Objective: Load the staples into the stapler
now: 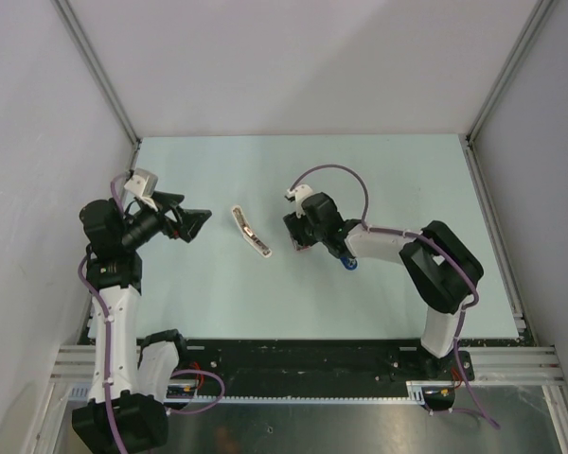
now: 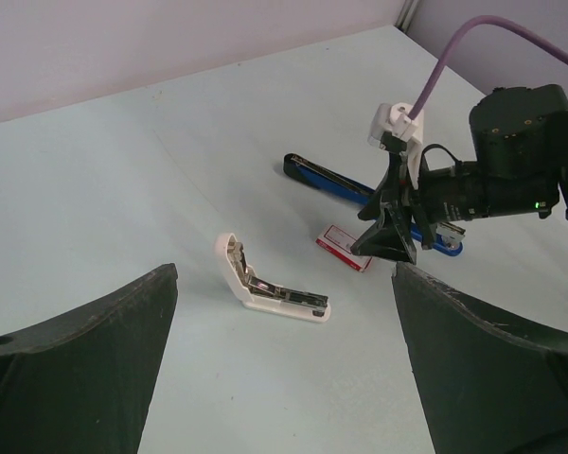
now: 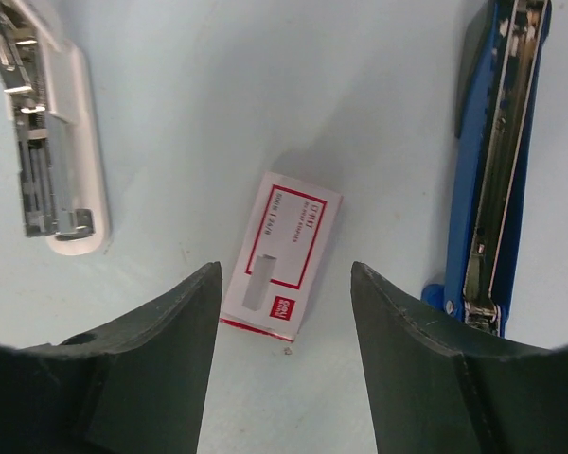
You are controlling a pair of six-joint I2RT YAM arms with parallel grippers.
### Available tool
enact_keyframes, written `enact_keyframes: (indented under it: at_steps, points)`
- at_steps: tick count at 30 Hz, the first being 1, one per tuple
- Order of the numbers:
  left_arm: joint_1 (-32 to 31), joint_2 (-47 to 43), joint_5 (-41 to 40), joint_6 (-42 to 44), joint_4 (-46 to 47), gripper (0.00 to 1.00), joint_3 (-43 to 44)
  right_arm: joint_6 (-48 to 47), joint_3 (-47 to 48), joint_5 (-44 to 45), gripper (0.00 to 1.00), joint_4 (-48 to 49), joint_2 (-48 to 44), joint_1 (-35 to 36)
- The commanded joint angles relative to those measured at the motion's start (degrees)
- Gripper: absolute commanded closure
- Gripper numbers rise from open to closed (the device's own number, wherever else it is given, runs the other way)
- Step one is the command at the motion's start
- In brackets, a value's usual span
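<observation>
My right gripper (image 3: 284,276) is hovering over the small flat pink-and-white cardboard box (image 3: 282,251). The opened white plastic stapler (image 3: 76,142) is blocking ten o'clock and the slim blue stapler (image 3: 481,189) is blocking two o'clock. The pale table (image 3: 265,85) is lying open at twelve.

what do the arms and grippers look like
Left arm and right arm have white links, black joints and a purple cable each. The left gripper and right gripper carry broad black tapered fingers, with a white bracket at the wrist.

From above, your right gripper (image 1: 298,242) hides the box (image 3: 281,255) and most of the stapler (image 3: 497,142); its wrist view's top edge crops stapler and white stapler (image 3: 76,142).
</observation>
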Motion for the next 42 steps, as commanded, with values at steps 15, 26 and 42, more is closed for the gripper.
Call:
enact_keyframes:
  at_steps: [15,26,42]
  points:
    - [0.4,-0.4,0.8,0.9,1.3,0.01,-0.6,1.9,4.5,-3.6,0.34,-3.3,4.2,-1.4]
    - [0.5,-0.4,1.1,0.8,1.3,0.01,-0.7,0.2,5.4,-5.5,0.37,-4.5,5.7,-0.6]
    - [0.5,-0.3,1.9,0.7,1.3,0.0,-0.7,-4.4,5.5,-9.5,0.57,-10.2,4.1,-2.0]
